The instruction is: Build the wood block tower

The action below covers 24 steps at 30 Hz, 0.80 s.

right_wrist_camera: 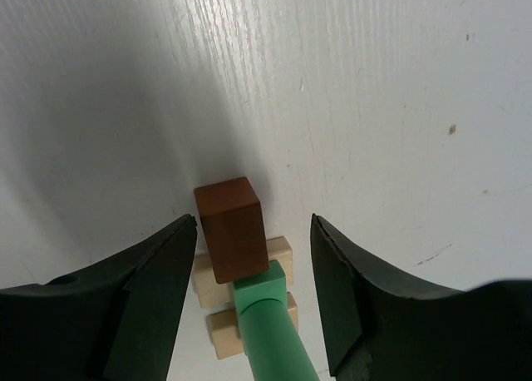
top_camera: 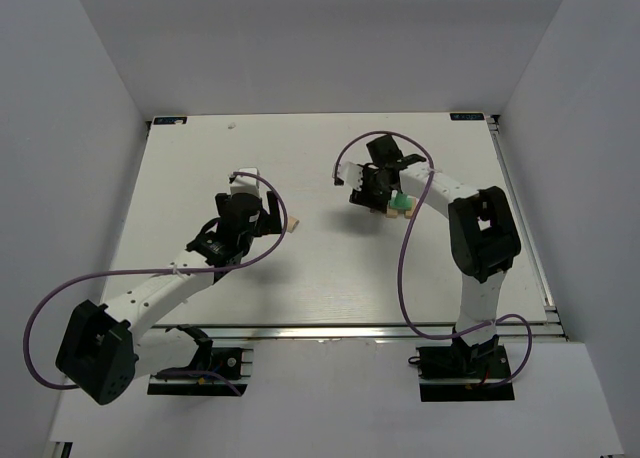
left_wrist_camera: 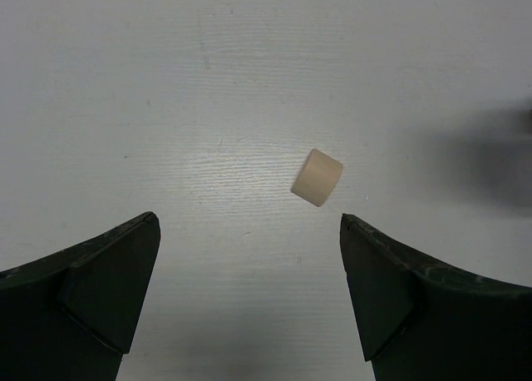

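Note:
The partly built tower shows in the right wrist view: two pale tan blocks (right_wrist_camera: 284, 251) lie side by side on the table, a mint green stack (right_wrist_camera: 268, 319) rises from them toward the camera, and a dark brown block (right_wrist_camera: 231, 228) stands beside it. In the top view the tower (top_camera: 398, 205) is right of centre. My right gripper (right_wrist_camera: 253, 223) is open, with its jaws on either side of the brown block and apart from it. A loose tan block (left_wrist_camera: 317, 177) lies on its side just ahead of my open, empty left gripper (left_wrist_camera: 249, 223). The loose block (top_camera: 293, 227) also shows in the top view.
The white table (top_camera: 320, 278) has a metal rail along its near edge and white walls around it. Purple cables loop from both arms. My left gripper (top_camera: 270, 214) and right gripper (top_camera: 378, 198) are well apart.

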Motion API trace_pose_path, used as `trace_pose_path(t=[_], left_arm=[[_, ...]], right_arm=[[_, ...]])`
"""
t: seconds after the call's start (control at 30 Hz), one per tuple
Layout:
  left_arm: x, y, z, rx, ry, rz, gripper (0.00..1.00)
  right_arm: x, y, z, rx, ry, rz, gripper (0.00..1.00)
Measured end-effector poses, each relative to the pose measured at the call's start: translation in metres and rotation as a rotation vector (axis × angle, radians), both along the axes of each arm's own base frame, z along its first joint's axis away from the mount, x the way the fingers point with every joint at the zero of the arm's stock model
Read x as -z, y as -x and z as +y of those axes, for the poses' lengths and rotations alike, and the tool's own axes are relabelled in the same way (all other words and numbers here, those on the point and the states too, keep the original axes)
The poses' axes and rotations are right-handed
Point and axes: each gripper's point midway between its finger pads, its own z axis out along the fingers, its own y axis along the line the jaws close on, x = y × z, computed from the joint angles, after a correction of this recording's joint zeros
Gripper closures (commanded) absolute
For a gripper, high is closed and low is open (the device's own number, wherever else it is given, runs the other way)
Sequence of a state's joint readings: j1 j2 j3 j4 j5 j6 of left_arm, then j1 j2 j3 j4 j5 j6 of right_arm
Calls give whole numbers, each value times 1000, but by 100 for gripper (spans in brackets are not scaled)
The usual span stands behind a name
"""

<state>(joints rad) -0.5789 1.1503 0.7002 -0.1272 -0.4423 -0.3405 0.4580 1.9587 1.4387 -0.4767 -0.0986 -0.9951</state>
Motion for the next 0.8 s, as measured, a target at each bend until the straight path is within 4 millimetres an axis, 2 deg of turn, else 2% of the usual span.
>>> trace_pose_path(t=[0.17,0.2,0.27,0.3,0.33,0.43,0.57,0.7,0.8], left_arm=[[-3,1,-1,5,9,-7,2],[-5,1,-1,5,12,-12,2],[-10,2,0,3,22,-23,2],[-13,3,0,1,29,-29,2],[-16,3,1,-2,37,-35,2],[-27,7,6,-31,71,-61,2],[-41,11,12,-81,133,-94,2],[-38,17,18,-123,147,-69,2],[-35,20,15,-117,171,-52,2]], right_arm=[[-13,0,11,-7,-59,3,33],[-18,1,14,-8,-77,4,27],[-29,5,22,-5,-119,5,20],[-34,8,27,-8,-143,6,11],[-41,11,33,-10,-169,6,11],[-58,23,60,-40,-236,-2,11],[-69,40,106,-89,-297,-3,11],[-66,56,140,-218,-276,-24,11],[-58,56,160,-323,-225,-33,11]])
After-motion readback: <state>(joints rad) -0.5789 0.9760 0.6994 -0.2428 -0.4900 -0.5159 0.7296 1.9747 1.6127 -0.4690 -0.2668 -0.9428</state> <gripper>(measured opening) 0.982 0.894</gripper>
